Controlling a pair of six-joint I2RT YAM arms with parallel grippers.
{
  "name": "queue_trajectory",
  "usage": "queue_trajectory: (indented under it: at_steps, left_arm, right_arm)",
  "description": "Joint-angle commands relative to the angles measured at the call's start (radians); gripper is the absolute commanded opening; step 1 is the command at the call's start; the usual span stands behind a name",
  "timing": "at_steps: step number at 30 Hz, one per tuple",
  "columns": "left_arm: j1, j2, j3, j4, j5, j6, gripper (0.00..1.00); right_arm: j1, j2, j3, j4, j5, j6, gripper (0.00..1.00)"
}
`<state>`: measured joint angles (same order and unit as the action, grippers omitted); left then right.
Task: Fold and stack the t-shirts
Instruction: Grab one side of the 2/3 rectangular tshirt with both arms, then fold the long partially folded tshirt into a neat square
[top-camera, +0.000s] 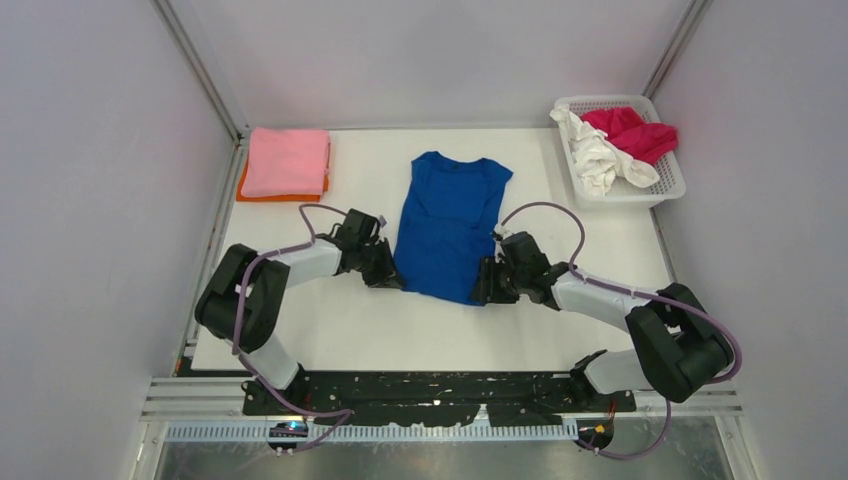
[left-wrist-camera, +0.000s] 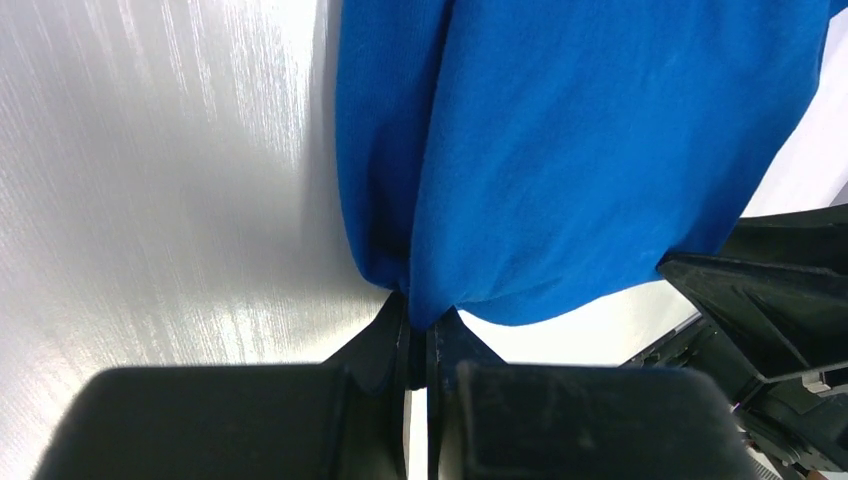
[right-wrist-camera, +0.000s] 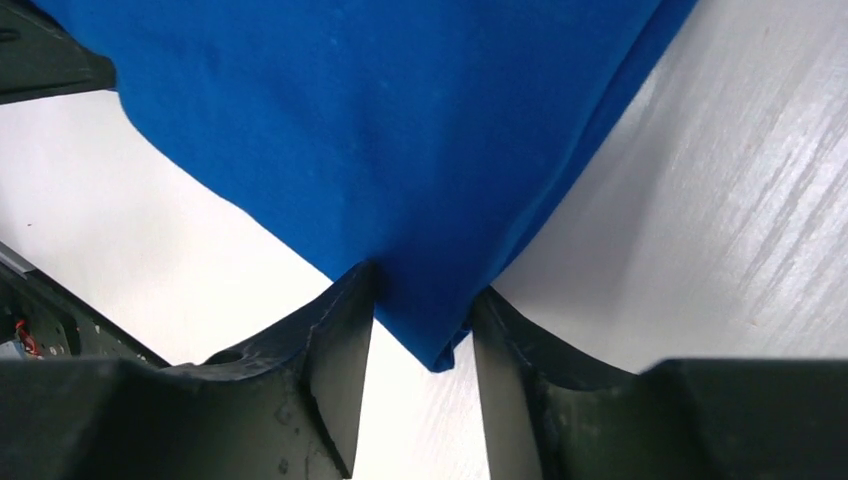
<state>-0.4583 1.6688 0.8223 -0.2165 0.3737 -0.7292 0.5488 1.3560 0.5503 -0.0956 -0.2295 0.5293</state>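
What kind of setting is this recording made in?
Likely a lab robot cell, not a home: plain grey enclosure walls, a white tabletop, and two arms bolted to a black metal rail, working on a royal-blue cotton t-shirt.

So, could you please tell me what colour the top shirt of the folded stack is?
The top shirt is pink, best seen in the top external view.

Blue tee (top-camera: 447, 225): centre of frame, flat on the counter (top-camera: 330, 330). Sides folded in to a long narrow panel, neck toward the top, hem toward the bottom. Pink tee (top-camera: 287, 161): folded square, upper left, stacked on the folded orange tee (top-camera: 243, 186), of which only the edges show. Crimson tee (top-camera: 632, 133) and white tee (top-camera: 600, 160): crumpled together, upper right, in the basket (top-camera: 670, 185).
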Motion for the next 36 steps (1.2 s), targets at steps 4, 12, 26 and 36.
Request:
queue_trajectory:
  at_steps: [4,12,26,36]
  left_arm:
    - [0.000,-0.048,-0.099,0.032,-0.014,-0.008,0.00]
    - [-0.005,-0.157,-0.236,0.073,-0.003,-0.028,0.00]
    - [-0.265,-0.918,-0.413,-0.298,-0.230,-0.133,0.00]
    - [-0.274,-1.082,-0.264,-0.276,-0.436,-0.098,0.00]
  right_arm:
    - [0.015,0.044,-0.019,-0.140,0.037,-0.006,0.37]
    - [0.066,-0.011,-0.048,-0.243,0.029,-0.005,0.22]
    - [0.260,-0.400,0.030,-0.512,-0.303,-0.007,0.06]
    - [0.208,-0.456,0.206,-0.622,-0.152,-0.071,0.06]
